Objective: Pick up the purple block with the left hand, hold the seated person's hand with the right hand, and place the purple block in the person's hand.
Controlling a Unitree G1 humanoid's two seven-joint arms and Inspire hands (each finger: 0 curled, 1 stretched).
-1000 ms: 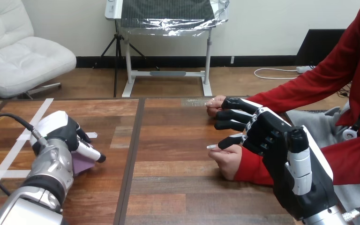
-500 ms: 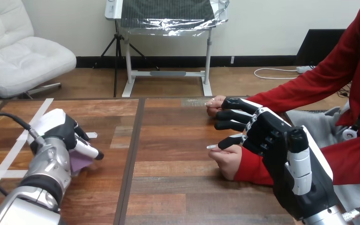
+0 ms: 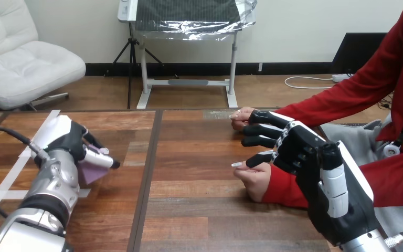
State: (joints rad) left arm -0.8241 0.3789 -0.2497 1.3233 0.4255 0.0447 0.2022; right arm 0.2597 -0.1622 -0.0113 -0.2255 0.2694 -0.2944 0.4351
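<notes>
Left hand (image 3: 65, 144) higher now, fingers curled round purple block (image 3: 90, 171); right hand (image 3: 315, 157) fingers partly bent, empty.

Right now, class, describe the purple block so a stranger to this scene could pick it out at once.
Start at the wooden table and go to its left side, where white tape strips cross the boards. There the robot's left hand curls round the purple block, a lilac piece under its thumb, the only purple thing there.
</notes>
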